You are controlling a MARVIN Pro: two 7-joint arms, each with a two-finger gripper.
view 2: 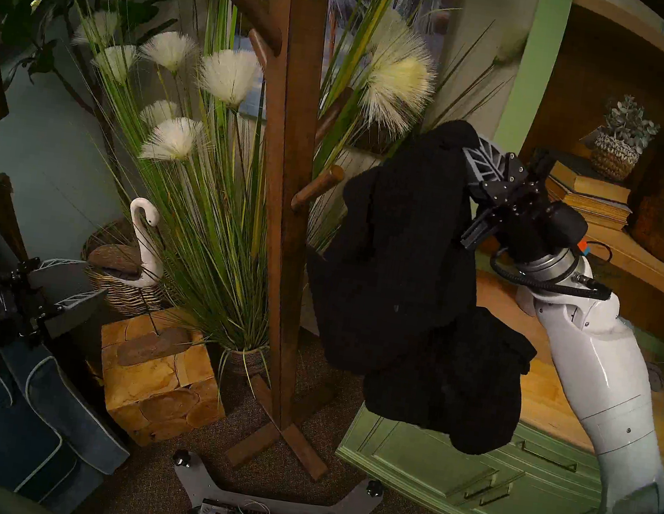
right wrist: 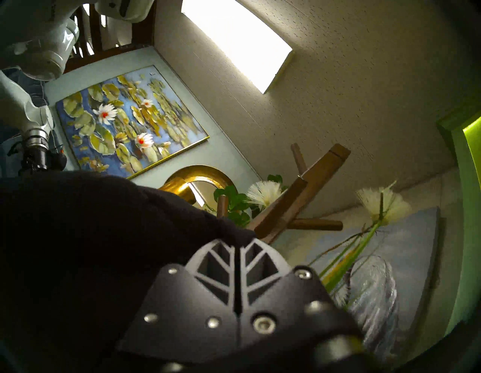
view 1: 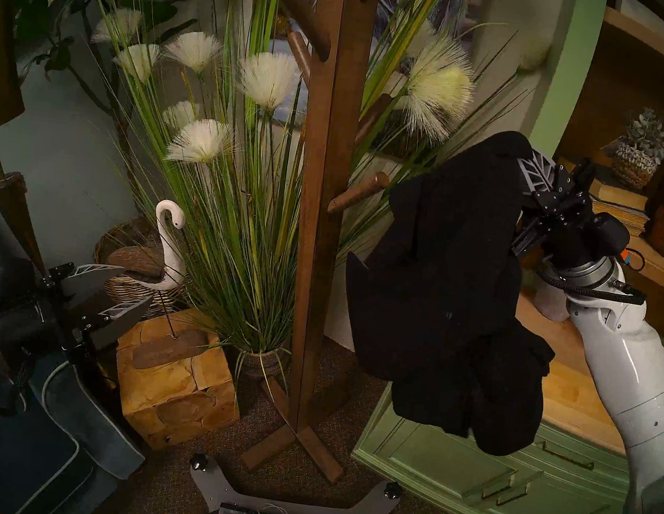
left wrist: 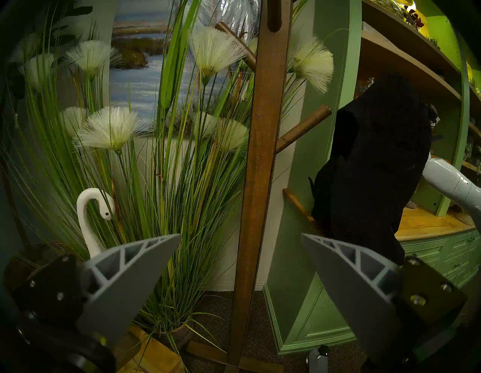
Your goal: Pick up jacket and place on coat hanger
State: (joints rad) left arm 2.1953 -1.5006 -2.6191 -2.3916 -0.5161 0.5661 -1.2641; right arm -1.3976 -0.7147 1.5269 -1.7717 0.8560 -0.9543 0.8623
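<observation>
The black jacket (view 1: 443, 290) hangs bunched from my right gripper (view 1: 521, 166), which is shut on its top edge, right of the brown wooden coat hanger (view 1: 322, 190). The jacket hangs clear of the stand, just right of a low peg (view 1: 357, 197). It also shows in the head right view (view 2: 403, 276), the left wrist view (left wrist: 369, 161) and the right wrist view (right wrist: 91, 247), where the shut fingers (right wrist: 216, 260) pinch the cloth. My left gripper (view 1: 130, 287) is open and empty at the lower left, also in its wrist view (left wrist: 239, 237), facing the stand's post (left wrist: 260, 156).
A green shelf cabinet (view 1: 502, 483) with a wooden top stands right, under the hanging jacket. Tall grass with white tufts (view 1: 226, 152) stands behind the stand. A wooden block (view 1: 175, 381) with a white swan (view 1: 167, 245) sits left. My base plate (view 1: 288, 513) is on the brown carpet.
</observation>
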